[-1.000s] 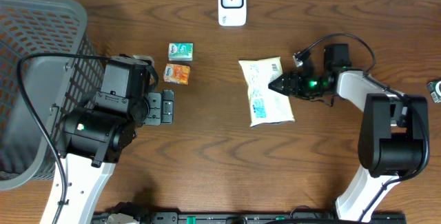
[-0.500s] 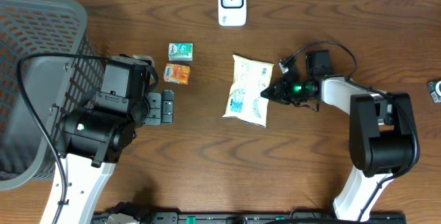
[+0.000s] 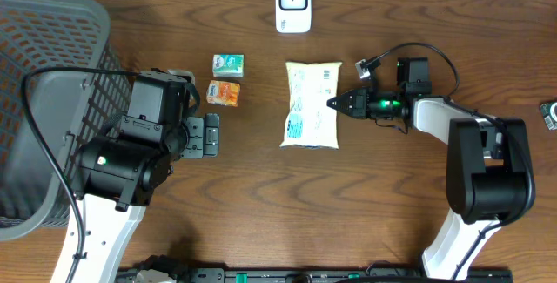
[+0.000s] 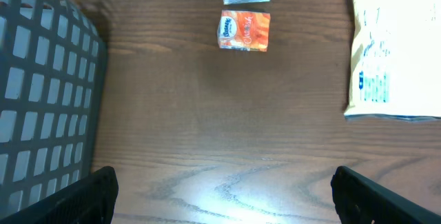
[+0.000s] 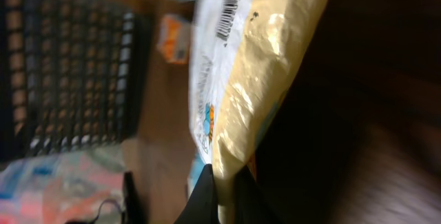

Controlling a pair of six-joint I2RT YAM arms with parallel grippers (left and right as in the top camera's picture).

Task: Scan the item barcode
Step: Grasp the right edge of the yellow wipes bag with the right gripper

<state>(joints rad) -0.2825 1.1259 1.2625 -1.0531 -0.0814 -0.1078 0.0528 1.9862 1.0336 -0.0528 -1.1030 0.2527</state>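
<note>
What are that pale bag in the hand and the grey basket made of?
Bag: probably thin plastic film, glossy; it crinkles and catches bright highlights. Basket: looks like moulded plastic lattice, matte grey, though coated wire cannot be ruled out.

Bag [image 4: 393,38] partly beyond the left wrist view's right edge

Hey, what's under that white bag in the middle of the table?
Brown table shows around the white bag; directly beneath it is covered, so I can't tell.
</note>
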